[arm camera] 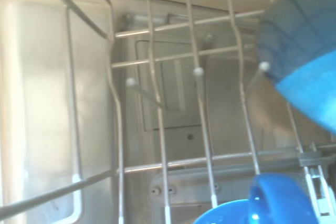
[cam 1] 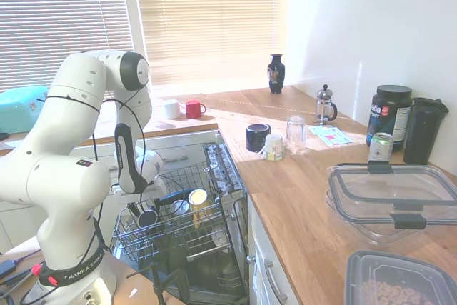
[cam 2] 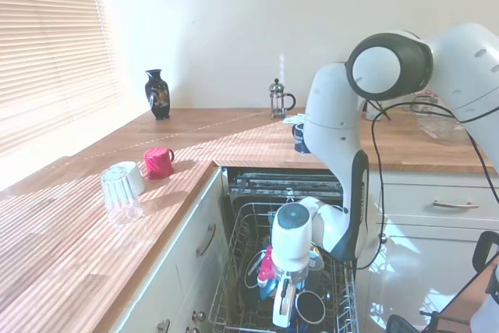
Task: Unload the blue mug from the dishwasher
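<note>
Though low in dishwasher rack (cam 1: 182,176), gripper (cam 2: 283,316) just nxt to blue mug (cam 2: 309,307); finger gap unclear

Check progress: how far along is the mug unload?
Done: built-in dishwasher open, door down, grey wire rack out. In hand: end effector sits low in the rack beside the dark navy glossy mug; grip unclear. Left: lift the mug clear of the dishwasher.

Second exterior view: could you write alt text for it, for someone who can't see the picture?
A white robot arm bends down into an open dishwasher, its gripper low over the wire rack beside a dark mug. On the wooden counter stand an upturned glass, a red mug, a dark vase and a coffee press.
</note>
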Available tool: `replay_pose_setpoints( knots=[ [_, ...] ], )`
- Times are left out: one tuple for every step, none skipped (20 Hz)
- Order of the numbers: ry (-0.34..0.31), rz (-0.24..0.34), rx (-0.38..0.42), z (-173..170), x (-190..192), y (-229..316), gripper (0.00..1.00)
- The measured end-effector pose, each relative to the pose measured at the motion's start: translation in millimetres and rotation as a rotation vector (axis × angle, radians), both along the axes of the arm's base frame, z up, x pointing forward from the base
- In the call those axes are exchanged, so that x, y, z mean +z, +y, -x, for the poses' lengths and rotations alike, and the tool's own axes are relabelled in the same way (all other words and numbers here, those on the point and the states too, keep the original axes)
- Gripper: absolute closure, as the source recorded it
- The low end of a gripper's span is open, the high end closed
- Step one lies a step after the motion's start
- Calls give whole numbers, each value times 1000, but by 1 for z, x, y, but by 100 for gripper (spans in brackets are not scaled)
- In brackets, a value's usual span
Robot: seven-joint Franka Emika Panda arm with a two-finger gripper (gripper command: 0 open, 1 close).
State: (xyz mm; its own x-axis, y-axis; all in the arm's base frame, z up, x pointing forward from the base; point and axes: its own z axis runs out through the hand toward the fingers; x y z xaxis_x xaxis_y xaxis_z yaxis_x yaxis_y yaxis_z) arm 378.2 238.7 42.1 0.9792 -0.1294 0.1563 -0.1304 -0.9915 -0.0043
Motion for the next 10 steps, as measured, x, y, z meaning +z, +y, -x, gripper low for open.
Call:
replay_pose_setpoints(
  knots=[
    [0,-2,-1,-1,0,-2,100],
    [0,-4,0,-2,0,-4,100],
    [0,-8,1,-2,1,-5,100],
    [0,-9,0,-3,1,-6,100],
    [-1,-9,0,-3,1,-7,100],
    [-1,-12,-2,-3,1,-8,100],
    [0,-14,-7,-4,1,-10,100],
    [1,-16,-10,-4,1,-12,100],
    [1,-15,-13,-5,1,-14,100],
    [2,-16,-15,-5,1,-16,100]
  ],
)
